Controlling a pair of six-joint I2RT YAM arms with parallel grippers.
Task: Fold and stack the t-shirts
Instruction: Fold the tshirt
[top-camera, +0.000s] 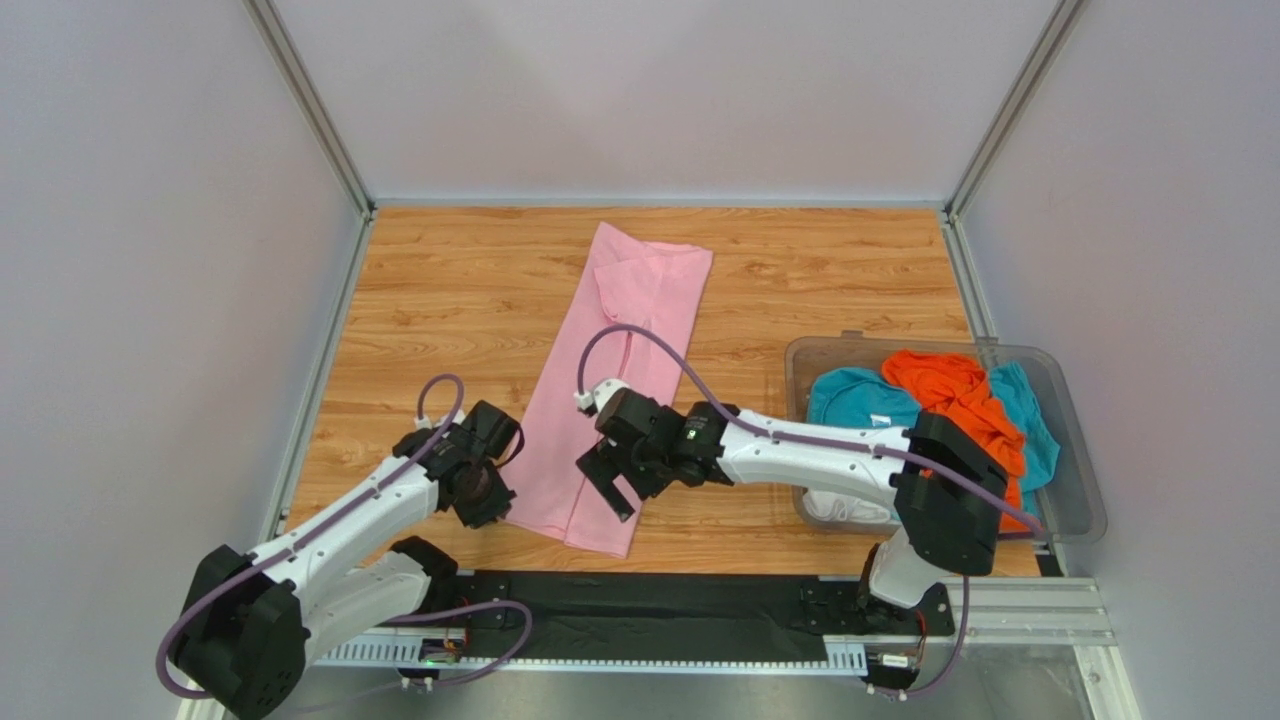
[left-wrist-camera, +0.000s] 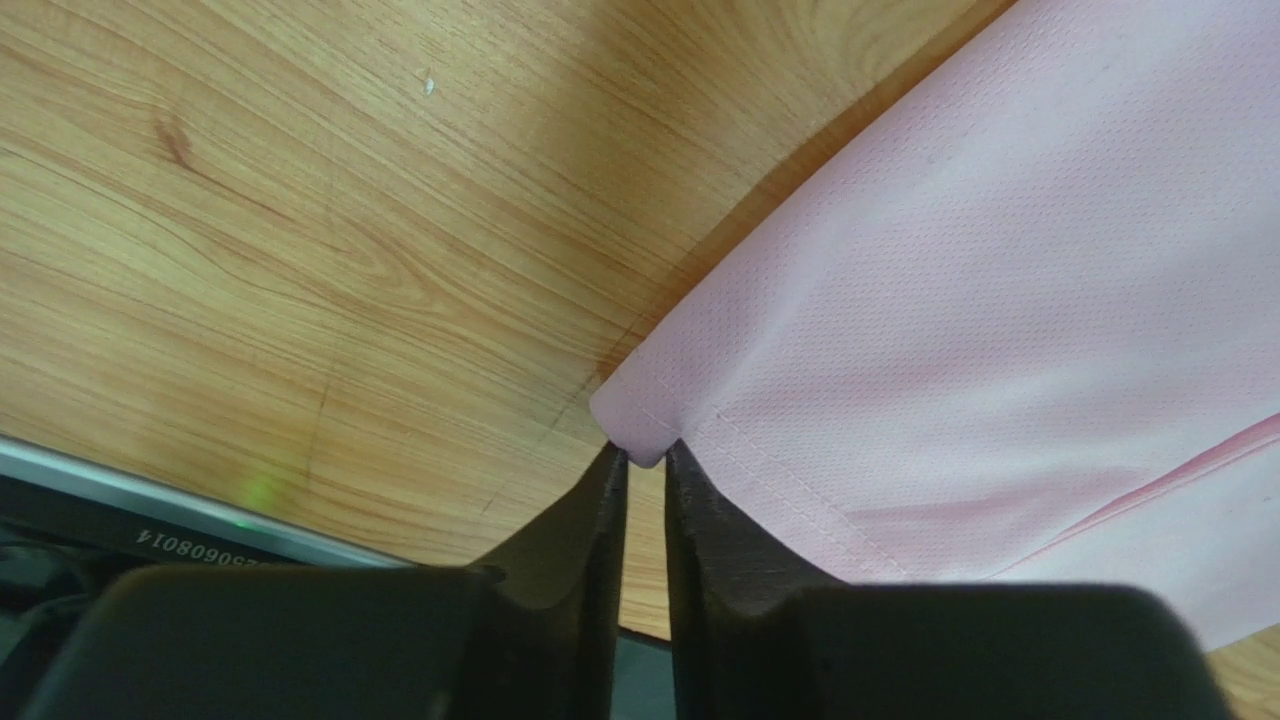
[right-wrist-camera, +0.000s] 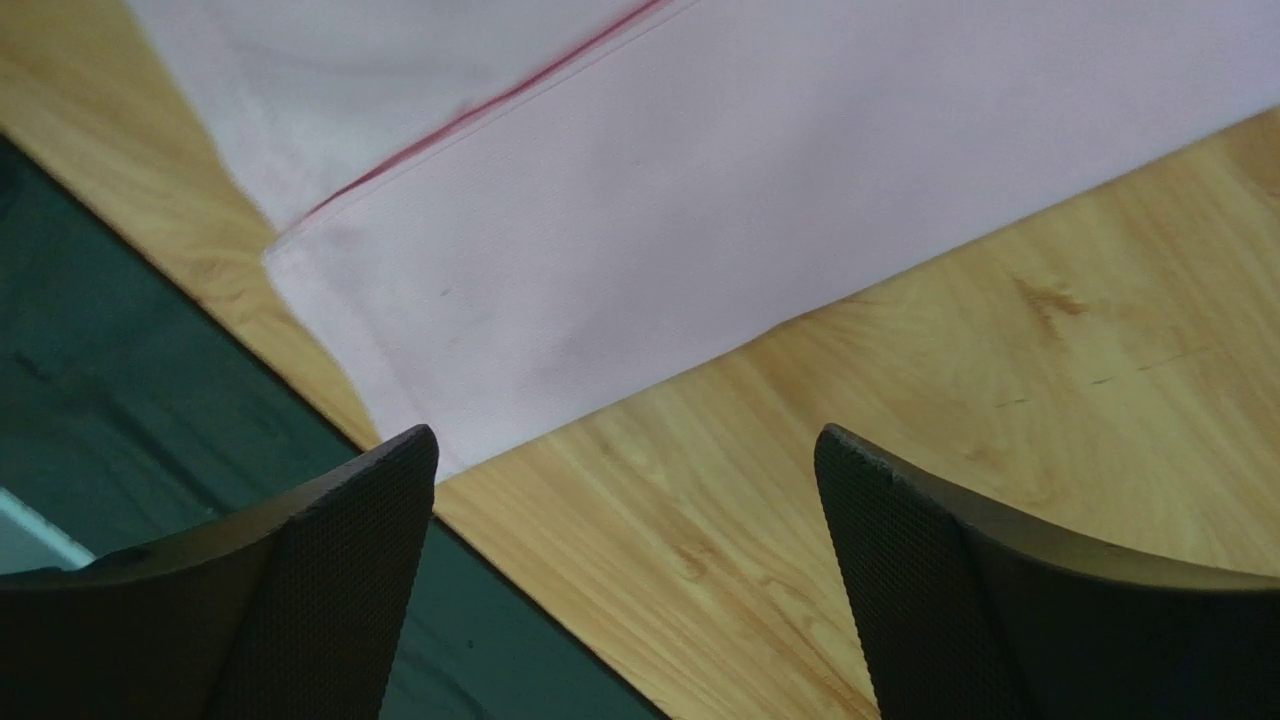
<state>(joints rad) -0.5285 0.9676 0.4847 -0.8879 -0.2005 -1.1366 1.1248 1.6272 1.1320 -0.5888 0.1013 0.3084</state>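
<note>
Wooden table (top-camera: 451, 300) across the middle of the top view, with a black strip (top-camera: 676, 600) along its lower edge.

On the wood, a pink t-shirt (top-camera: 631, 345), folded into a long narrow band, slanting from upper centre down to lower centre-left, flat, its lower end just short of the black strip.

At the right, a clear bin (top-camera: 1074, 495), well apart from the pink band, holding an orange t-shirt (top-camera: 962, 398) bunched over teal t-shirts (top-camera: 849, 398), and a white t-shirt (top-camera: 839, 510) at the bin's lower left.

Left claw (top-camera: 484, 488) low at the band's lower left corner. In the left wrist view, black fingers (left-wrist-camera: 579, 518) drawn nearly together at bottom centre, nipping that rounded, hemmed corner (left-wrist-camera: 643, 435), cloth spreading up and to the right, bare wood to the left.

Right claw (top-camera: 609, 488) above the band's lower end. In the right wrist view, fingers (right-wrist-camera: 338, 525) spread wide at the bottom corners, clear of everything, pink cloth (right-wrist-camera: 721, 195) filling the upper frame, its corner close to the left fingertip, bare wood between the tips.
</note>
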